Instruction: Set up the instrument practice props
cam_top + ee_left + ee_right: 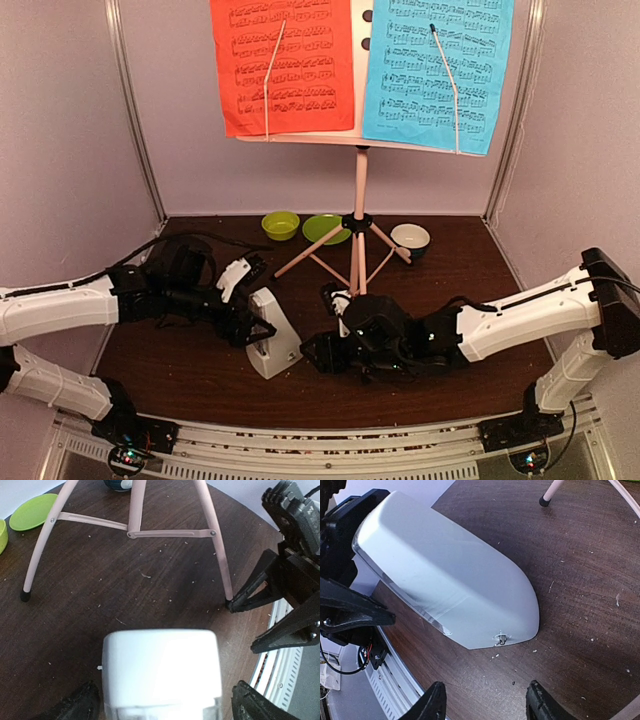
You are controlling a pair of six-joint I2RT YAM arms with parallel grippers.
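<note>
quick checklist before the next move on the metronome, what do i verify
1. Left tool open and straddling the metronome: ok.
2. Left tool fingers clear of the metronome's sides: cannot tell, the gap is very narrow on one side.
3. Right tool open with nothing between its fingers: ok.
4. Metronome resting on the table: ok.
5. Red page and cyan page sitting on the music stand: ok.
6. Metronome cover on or off: cannot tell.
</note>
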